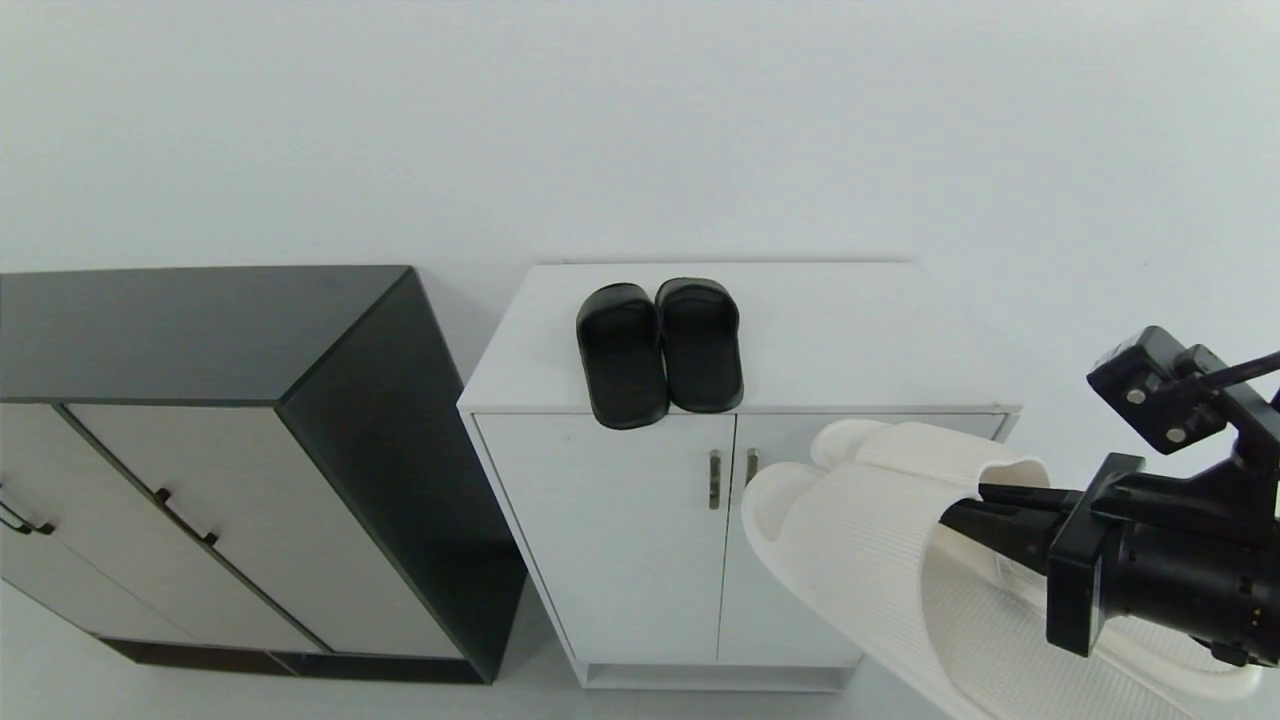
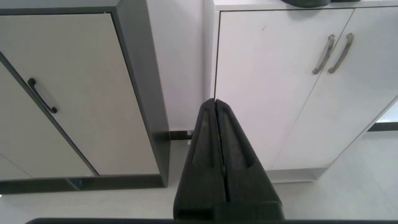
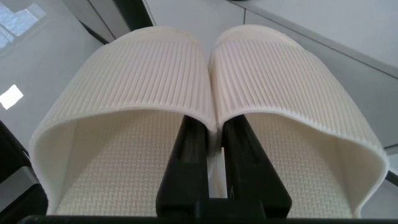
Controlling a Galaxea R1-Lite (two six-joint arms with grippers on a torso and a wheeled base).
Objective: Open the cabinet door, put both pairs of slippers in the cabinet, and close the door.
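Here the pair of white ribbed slippers [image 1: 870, 540] hangs in the air in front of the right-hand door [image 1: 790, 560] of the white cabinet [image 1: 600, 520]. The pair is well off the floor [image 1: 40, 660], toes pointing toward the cabinet, the two slippers pressed side by side. The right pincer [image 1: 975, 512] has hold of them. In the right wrist view one dark finger [image 3: 186, 155] runs under the strap of each slipper, and the adjoining inner edges of the two soles are squeezed between the nearly closed fingers.

The cabinet's two doors are both closed, their slim metal handles [image 1: 714, 479] standing upright just beside each other at the centre seam. On the cabinet's flat top [image 1: 850, 340] lies the pair of black slippers [image 1: 660, 350]. They lie side by side and touching, toward the left half, their near ends at the front edge.

The left pincer [image 2: 217, 143] is low down, its two fingers pressed fully together with nothing between them. It points at the gap between the white cabinet and the dark cabinet [image 1: 380, 430].

The dark cabinet stands just to the left of the white one, a narrow strip of wall showing between them. Its pale door fronts are closed and carry black bar handles [image 1: 185, 517].
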